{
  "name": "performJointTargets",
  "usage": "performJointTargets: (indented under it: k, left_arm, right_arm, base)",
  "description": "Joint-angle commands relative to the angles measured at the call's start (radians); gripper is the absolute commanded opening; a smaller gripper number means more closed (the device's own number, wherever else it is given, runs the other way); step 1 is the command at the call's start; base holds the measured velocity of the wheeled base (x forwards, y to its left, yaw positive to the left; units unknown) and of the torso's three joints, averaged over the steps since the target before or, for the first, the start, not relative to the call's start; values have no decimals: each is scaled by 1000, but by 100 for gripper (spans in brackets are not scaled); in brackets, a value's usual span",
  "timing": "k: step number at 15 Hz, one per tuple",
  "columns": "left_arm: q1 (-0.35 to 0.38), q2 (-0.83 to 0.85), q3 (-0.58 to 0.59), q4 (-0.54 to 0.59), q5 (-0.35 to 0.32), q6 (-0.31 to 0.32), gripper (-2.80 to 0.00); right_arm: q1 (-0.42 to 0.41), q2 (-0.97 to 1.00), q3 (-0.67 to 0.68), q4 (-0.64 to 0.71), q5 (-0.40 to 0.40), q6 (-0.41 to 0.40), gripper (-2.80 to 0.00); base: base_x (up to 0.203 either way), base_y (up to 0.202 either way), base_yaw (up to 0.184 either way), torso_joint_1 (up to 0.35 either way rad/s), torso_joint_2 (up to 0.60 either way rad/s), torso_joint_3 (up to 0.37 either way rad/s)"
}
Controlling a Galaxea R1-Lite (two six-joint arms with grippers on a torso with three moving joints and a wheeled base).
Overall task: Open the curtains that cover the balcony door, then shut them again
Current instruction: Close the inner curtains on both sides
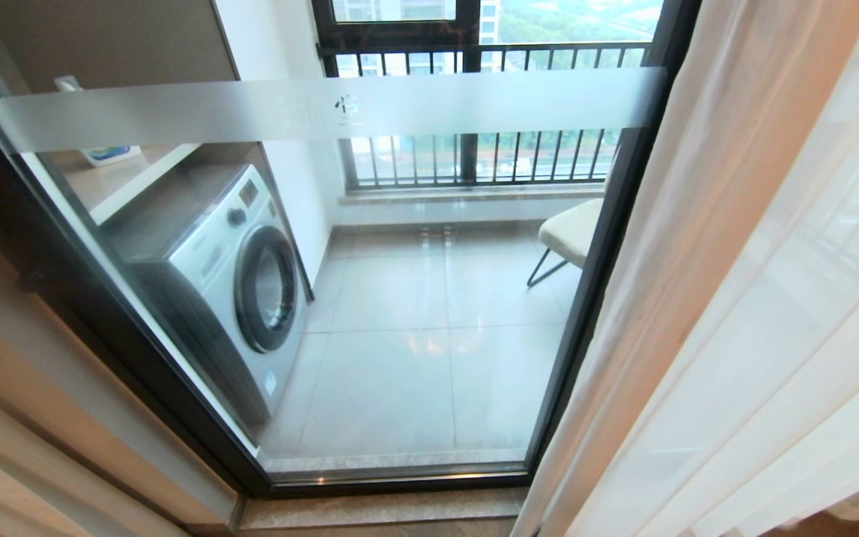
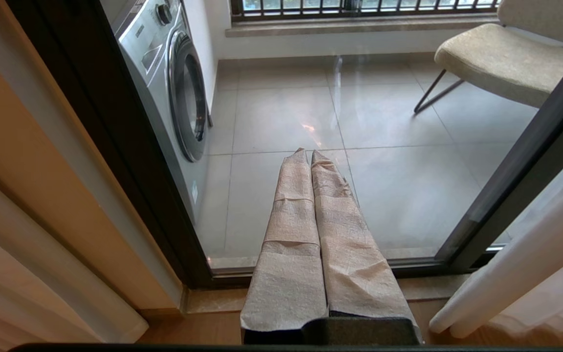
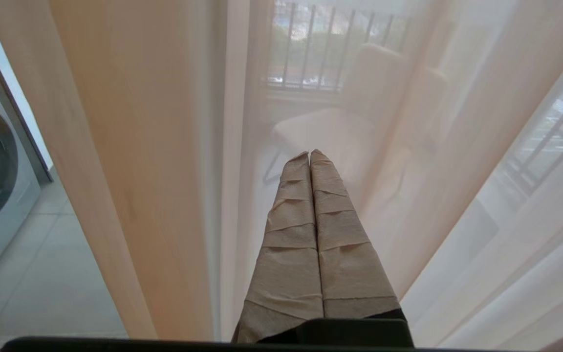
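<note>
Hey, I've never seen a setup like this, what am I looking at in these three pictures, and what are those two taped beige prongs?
This is a two-armed robot on wheels. The wide picture comes from its head camera, looking down at the balcony door, with a washing machine and a chair behind the glass. The curtains hang pulled aside at the right. The other two pictures come from cameras on its wrists. The prongs are each arm's grasping tool, wrapped in tape. The left tool is shut and idle, facing the glass. The right tool is shut too, right by the sheer white layer; whether it pinches any fabric cannot be told.
</note>
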Motion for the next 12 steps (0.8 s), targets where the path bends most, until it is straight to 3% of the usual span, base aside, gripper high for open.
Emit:
performJointTargets:
  k: [1, 4, 12]
  left_arm:
    - [0, 0, 0, 0, 0, -1, -280]
    - [0, 0, 0, 0, 0, -1, -280]
    - [0, 0, 0, 0, 0, -1, -280]
  right_arm:
    - [-44, -84, 50, 40, 15, 3, -280]
    - [-45, -212, 82, 233, 17, 12, -280]
    - [-72, -449, 426, 256, 31, 33, -280]
  base:
    - [0, 0, 0, 0, 0, 0]
    - [0, 0, 0, 0, 0, 0]
    - [0, 0, 0, 0, 0, 0]
